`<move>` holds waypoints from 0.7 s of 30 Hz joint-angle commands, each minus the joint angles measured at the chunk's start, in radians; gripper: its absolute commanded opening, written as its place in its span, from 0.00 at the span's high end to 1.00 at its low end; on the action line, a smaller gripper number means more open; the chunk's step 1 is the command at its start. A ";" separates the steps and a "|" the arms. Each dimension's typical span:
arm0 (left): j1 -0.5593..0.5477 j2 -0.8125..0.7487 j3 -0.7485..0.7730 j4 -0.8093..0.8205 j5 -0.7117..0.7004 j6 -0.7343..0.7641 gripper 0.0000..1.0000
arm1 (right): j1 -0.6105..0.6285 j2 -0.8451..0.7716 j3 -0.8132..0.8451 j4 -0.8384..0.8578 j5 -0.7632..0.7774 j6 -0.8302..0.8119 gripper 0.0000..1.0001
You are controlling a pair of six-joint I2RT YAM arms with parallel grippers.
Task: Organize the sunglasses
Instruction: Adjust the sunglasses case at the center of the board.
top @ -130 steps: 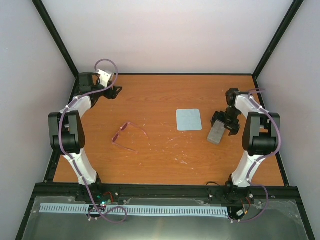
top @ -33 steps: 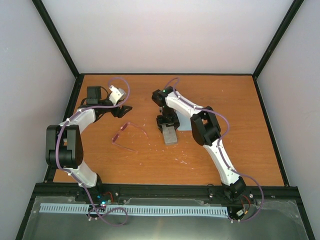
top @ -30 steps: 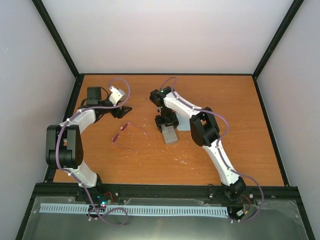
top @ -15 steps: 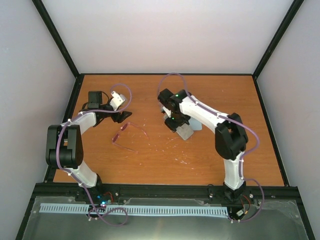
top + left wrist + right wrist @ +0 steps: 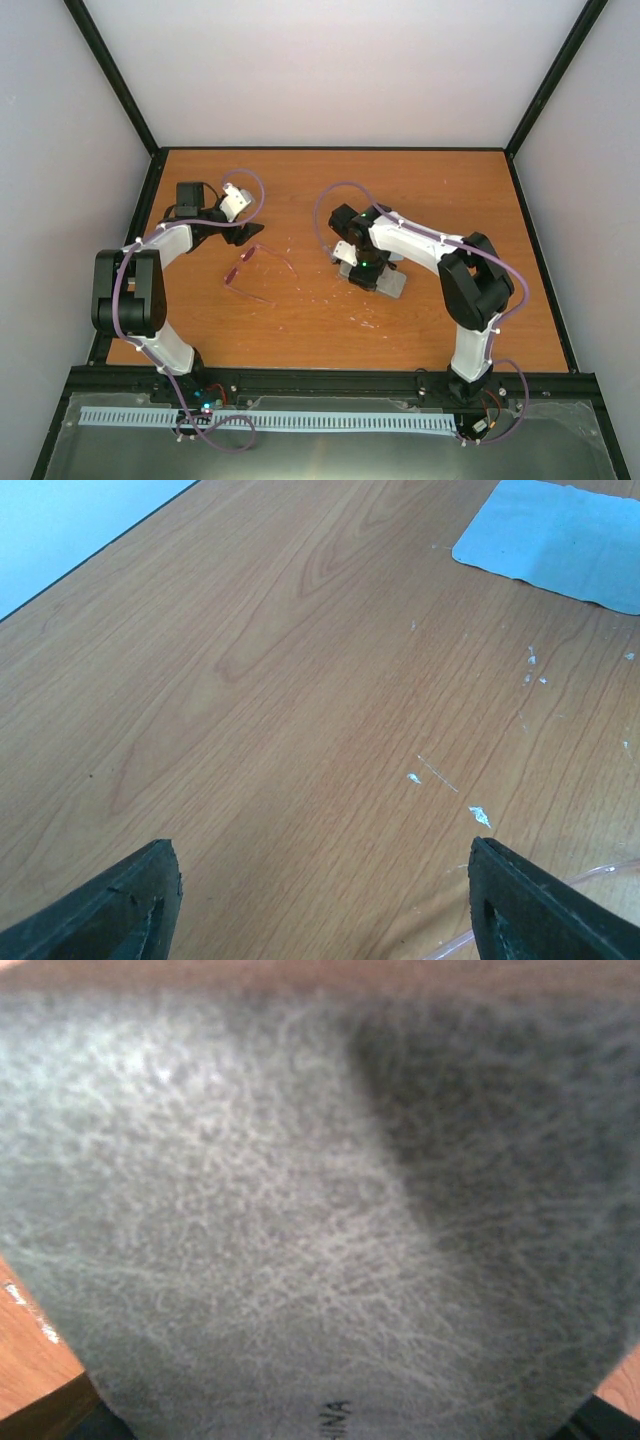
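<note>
While the left gripper hangs low over the table with its jaws wide apart and nothing between them, the sunglasses lie on the wood left of centre, just beside that gripper on its near side. The right gripper, spread wide, clamps the grey case near the table's middle. A blue cloth lies flat ahead of the left gripper.

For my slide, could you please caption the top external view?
Right gripper grips the grey case mid-table; open left gripper hovers just beyond the pink sunglasses.
</note>
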 commanded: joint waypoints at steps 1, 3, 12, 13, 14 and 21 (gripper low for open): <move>-0.006 0.011 0.031 0.016 0.019 0.028 0.22 | 0.006 0.041 -0.014 0.012 0.053 -0.055 0.32; -0.006 0.017 0.037 0.021 0.023 0.025 0.22 | 0.006 0.067 -0.021 0.037 0.098 -0.032 0.34; -0.006 0.033 0.064 0.013 0.019 0.002 0.21 | -0.005 0.195 0.061 0.061 0.105 0.077 0.31; -0.006 0.032 0.065 0.009 0.018 -0.001 0.21 | -0.005 0.206 0.067 0.057 0.103 0.088 0.28; -0.006 0.032 0.065 0.006 0.017 -0.002 0.21 | -0.005 0.212 0.070 0.053 0.100 0.099 0.23; -0.006 0.027 0.059 -0.003 0.014 -0.012 0.21 | -0.019 0.185 0.120 0.054 0.071 0.222 0.08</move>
